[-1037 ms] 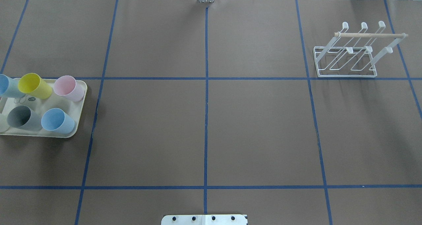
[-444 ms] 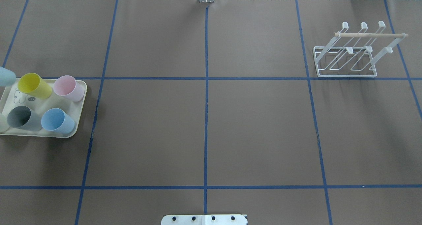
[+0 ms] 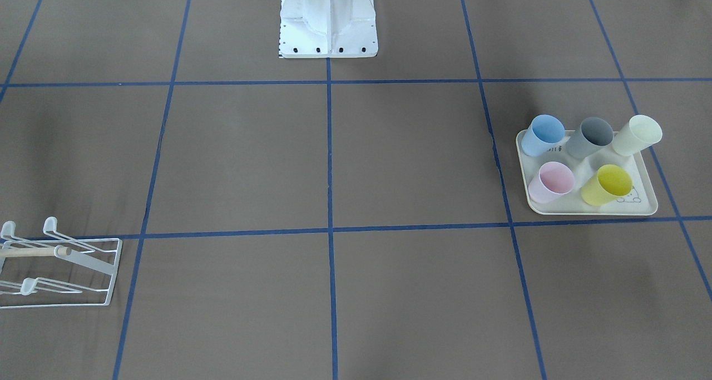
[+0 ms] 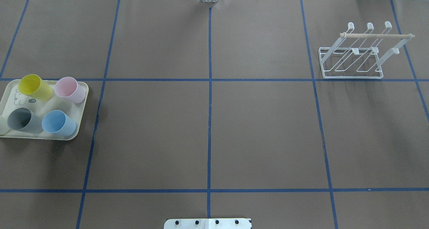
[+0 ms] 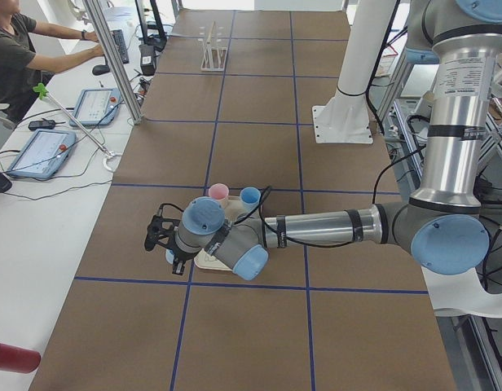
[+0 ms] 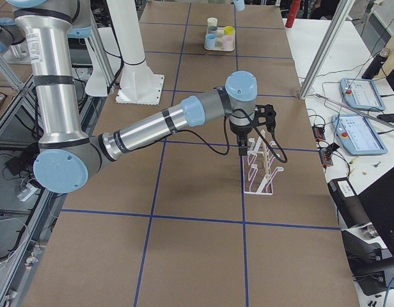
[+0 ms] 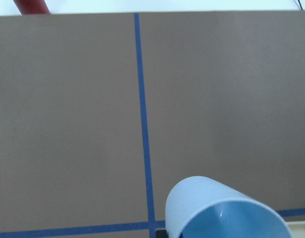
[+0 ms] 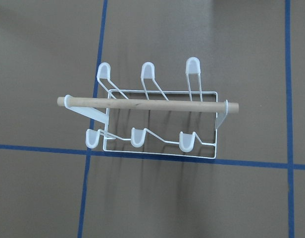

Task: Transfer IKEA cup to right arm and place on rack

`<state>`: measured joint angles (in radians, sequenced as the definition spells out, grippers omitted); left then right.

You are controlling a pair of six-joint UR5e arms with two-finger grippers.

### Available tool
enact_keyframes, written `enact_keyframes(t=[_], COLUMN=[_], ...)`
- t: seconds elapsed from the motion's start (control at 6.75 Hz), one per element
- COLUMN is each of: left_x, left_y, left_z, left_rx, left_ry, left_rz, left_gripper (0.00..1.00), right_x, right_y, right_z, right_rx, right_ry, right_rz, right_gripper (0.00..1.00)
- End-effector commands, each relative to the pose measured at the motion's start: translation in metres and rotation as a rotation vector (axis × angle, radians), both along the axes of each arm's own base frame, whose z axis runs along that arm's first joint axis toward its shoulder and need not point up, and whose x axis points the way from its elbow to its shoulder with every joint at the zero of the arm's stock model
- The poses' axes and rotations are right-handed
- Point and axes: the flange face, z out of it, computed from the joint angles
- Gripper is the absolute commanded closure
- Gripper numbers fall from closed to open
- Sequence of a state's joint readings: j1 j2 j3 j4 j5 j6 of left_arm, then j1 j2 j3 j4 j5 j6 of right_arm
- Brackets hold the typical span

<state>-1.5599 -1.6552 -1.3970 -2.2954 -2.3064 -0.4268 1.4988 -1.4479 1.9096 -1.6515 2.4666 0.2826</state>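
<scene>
Cropping blue cup (image 7: 219, 208) at frame btm; L gripper (image 5: 178, 257) holding it.

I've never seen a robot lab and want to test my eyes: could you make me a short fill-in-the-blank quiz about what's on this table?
On the cream tray stand ___ cups in all.
The white rack has ___ round-tipped prongs, none with a cup on it.
A rod of light ___ lies across the rack.
The left wrist view shows one light ___ cup up close.
Missing words: five; six; wood; blue.
</scene>
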Motion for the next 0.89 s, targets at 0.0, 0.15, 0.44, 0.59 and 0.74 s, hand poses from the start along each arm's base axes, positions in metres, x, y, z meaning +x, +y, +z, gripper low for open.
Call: enact_keyframes(t=[0.0, 0.15, 0.44, 0.59, 0.74], left_x=[-0.031, -0.031, 0.015, 0.046, 0.078], left_y=[-0.047, -0.058, -0.065, -0.061, -0.054], left_z=[-0.050, -0.073, -0.124, -0.155, -0.183], left_rx=[-0.029, -0.057, -0.109, -0.137, -0.176], left_ry=[-0.036, 0.021, 0.145, 0.214, 0.287], left_rz=[-0.142, -0.211, -0.269, -0.282, -0.293], left_gripper=[1.00, 1.00, 1.00, 1.00, 1.00], right_x=[-0.011, -0.027, -0.059, -0.084, -0.116], right_y=[-0.019, -0.034, -0.063, -0.073, -0.078], right_z=[-0.033, -0.059, -0.122, -0.162, -0.199], right_rx=[0.028, 0.039, 0.081, 0.082, 0.087], right_ry=[-0.005, 0.027, 0.093, 0.105, 0.080], right_rz=[0.011, 0.043, 0.137, 0.223, 0.316], right_gripper=[0.00, 0.00, 0.00, 0.00, 0.00])
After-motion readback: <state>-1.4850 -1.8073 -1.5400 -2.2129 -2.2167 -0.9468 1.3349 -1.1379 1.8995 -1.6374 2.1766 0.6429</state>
